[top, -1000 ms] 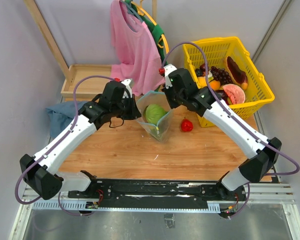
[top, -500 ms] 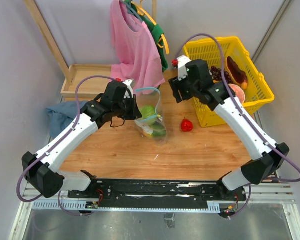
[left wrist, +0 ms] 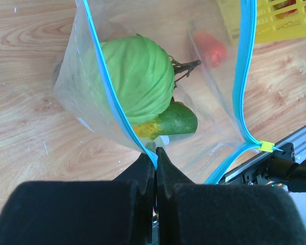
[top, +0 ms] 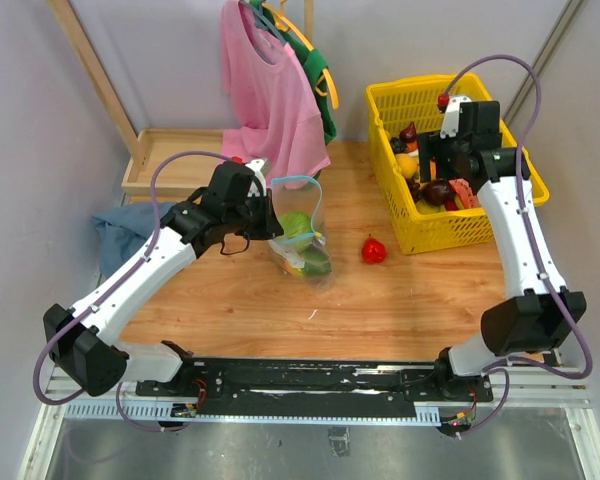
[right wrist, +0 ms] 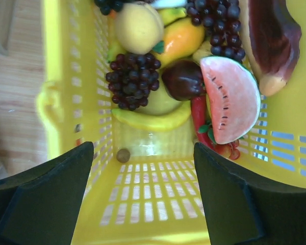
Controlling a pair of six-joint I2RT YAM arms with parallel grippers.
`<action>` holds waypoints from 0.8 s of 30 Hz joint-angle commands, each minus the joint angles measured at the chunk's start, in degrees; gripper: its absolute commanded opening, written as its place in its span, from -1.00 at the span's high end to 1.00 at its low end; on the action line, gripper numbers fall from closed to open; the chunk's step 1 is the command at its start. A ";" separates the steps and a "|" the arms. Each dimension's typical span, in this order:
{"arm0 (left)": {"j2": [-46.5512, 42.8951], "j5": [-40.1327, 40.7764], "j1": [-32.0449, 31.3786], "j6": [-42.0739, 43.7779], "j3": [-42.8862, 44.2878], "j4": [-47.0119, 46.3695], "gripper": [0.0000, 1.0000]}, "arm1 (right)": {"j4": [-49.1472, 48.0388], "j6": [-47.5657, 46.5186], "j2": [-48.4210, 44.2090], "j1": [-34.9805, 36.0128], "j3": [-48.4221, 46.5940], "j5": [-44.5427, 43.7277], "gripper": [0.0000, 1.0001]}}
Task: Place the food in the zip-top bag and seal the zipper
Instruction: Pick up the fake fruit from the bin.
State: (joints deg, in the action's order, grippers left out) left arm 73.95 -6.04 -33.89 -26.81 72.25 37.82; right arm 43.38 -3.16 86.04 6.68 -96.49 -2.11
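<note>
The clear zip-top bag (top: 302,245) stands on the wooden table with a green cabbage (left wrist: 135,76) and a green-and-yellow fruit (left wrist: 174,120) inside. My left gripper (left wrist: 156,153) is shut on the teal-blue zipper (left wrist: 108,89) at the near side of the mouth; it shows as the left gripper (top: 271,226) from above. A red fruit (top: 373,250) lies on the table right of the bag. My right gripper (right wrist: 143,168) hangs open and empty over the yellow basket (top: 510,215). Below it lie purple grapes (right wrist: 132,81), a watermelon slice (right wrist: 229,99) and a banana (right wrist: 153,121).
A pink shirt (top: 270,95) hangs behind the bag. A shallow wooden tray (top: 165,155) sits at the back left, with a blue cloth (top: 115,235) in front of it. The basket also holds an orange fruit (right wrist: 181,38) and a red chili (right wrist: 199,115).
My right gripper let go of the bag's mouth, opened, and swung right to above the basket. The bag's mouth narrowed and the bag slumped. The left gripper kept its hold.
</note>
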 commanded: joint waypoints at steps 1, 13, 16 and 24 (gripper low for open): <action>-1.53 0.35 -0.13 1.32 0.30 -1.35 0.99 | 2.24 -1.27 6.07 -7.58 0.18 9.22 -0.63; -0.45 -0.06 -0.17 2.47 0.80 -0.88 0.99 | 9.82 -21.29 20.77 -12.59 -2.73 23.48 -0.79; -0.01 -0.46 -0.18 2.67 0.77 -1.01 0.99 | 9.19 -25.82 22.62 -12.57 -0.19 25.20 -0.77; 1.65 -2.08 -0.19 3.63 1.66 -0.99 0.99 | 4.31 -36.20 25.86 -11.82 3.56 27.67 -0.71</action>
State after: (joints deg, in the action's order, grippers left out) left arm 74.85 -6.63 -33.89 -24.62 72.25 37.82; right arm 49.50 -30.79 110.93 -5.23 -95.24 21.87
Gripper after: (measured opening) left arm 0.011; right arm 0.858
